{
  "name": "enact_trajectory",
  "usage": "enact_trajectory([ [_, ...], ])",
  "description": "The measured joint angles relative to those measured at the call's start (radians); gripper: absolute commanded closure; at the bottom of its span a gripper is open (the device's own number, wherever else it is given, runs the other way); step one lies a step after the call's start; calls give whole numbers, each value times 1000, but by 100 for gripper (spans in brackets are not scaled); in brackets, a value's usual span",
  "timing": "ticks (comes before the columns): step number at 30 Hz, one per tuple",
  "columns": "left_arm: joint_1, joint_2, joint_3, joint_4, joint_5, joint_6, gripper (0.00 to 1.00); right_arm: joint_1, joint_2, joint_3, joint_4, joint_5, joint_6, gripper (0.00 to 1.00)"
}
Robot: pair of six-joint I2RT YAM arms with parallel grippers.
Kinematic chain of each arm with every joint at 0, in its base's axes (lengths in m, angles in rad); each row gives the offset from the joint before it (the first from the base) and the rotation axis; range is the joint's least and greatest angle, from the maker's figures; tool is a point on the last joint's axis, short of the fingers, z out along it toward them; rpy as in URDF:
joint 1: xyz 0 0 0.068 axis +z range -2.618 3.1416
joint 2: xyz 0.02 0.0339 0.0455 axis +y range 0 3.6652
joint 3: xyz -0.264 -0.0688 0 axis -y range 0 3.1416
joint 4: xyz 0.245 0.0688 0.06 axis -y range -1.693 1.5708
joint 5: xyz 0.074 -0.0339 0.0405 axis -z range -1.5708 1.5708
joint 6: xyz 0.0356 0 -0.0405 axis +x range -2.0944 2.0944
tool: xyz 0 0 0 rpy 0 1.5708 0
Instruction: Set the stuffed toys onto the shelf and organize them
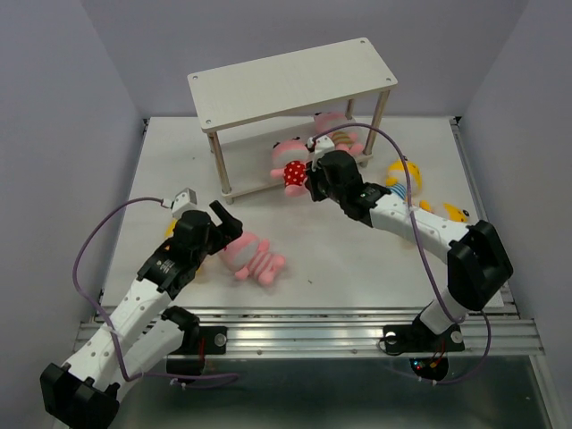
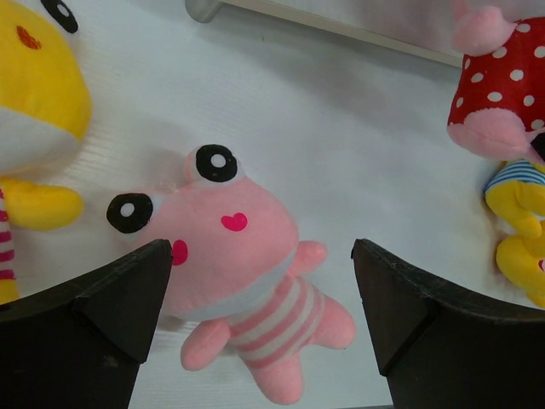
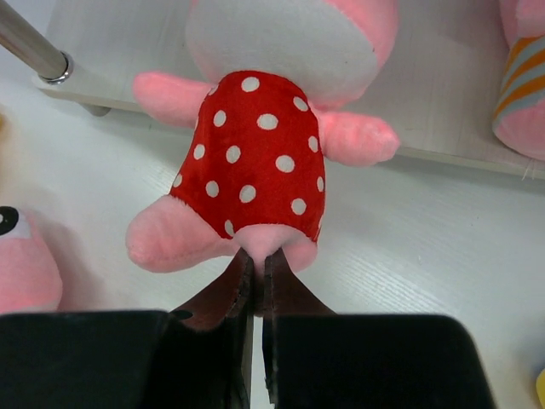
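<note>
dark fingers of the right gripper (image 3: 257, 260) fill the bottom of the right wrist view. they are pressed together with only a hairline between them, tips closed on one leg of the pink plush doll in a red white-dotted dress (image 3: 255, 162). that doll is half home: its head rests on the lower board of the pale cream two-tier shelf (image 1: 295, 76), while body and legs are held up above the white table (image 1: 357, 268). a pink doll in orange and blue stripes (image 3: 521, 81) already sits on that board at the upper right of the frame. the step in hand, as i judge it, is seating the dotted doll fully on the lower tier. it should go straight toward the back, low enough to clear the upper board, keeping off the thin shelf leg (image 3: 30, 38) at upper left and not crowding the striped neighbour. the left gripper (image 2: 262, 251) hangs spread wide over the pink frog-eyed plush in pink and white stripes (image 2: 226, 234), one finger on either side, holding nothing. this plush lies on the table at lower centre of the top view, apart from the shelf. a yellow plush (image 2: 38, 94) lies just beside it at upper left of the left wrist view, so a descent should centre on the pink torso and close without catching the yellow arm. a yellow doll in blue stripes (image 1: 404, 177) and another yellow doll (image 1: 452, 212) wait at the right of the table.
</note>
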Motion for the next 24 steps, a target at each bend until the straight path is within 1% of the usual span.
enact_trajectory([
  [12,0,22,0,21,1,2,1,-116,154,115,20,-99,-12,99],
  [24,0,54,0,27,2,8,1,-153,248,175,37,-183,17,99],
])
